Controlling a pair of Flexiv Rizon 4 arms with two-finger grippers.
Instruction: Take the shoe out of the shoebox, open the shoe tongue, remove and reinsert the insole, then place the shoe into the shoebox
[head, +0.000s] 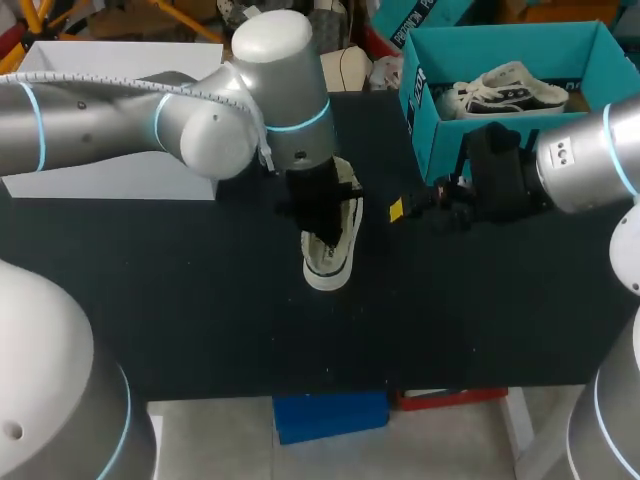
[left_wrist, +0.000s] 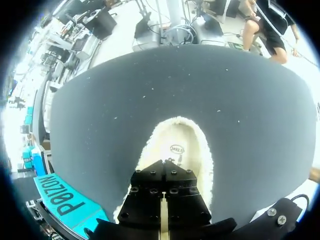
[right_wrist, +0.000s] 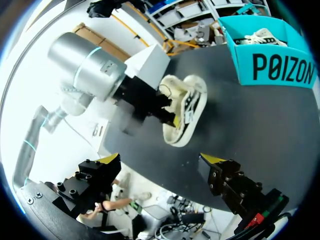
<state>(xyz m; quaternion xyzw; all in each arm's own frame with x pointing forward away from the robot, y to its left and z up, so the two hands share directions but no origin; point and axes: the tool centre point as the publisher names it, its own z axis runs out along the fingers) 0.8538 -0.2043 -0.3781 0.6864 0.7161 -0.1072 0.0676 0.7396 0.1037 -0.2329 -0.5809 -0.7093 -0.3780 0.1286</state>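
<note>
Head view: the left end effector (head: 322, 215) is down at the shoe (head: 335, 255), mid-bench (head: 200, 300). The right end effector (head: 415, 208) hangs near the shoe, beside the teal shoebox (head: 432, 130).
Left wrist view: its fingers are pressed together over the shoe's fleecy inside; what they nip is hidden.
Right wrist view: its fingers are spread wide and hold nothing; the shoe lies ahead.

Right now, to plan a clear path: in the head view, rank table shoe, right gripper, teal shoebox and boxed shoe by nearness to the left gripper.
1. Table shoe: directly under the left gripper.
2. Right gripper: to its right.
3. Teal shoebox: back right.
4. Boxed shoe: farther back.
</note>
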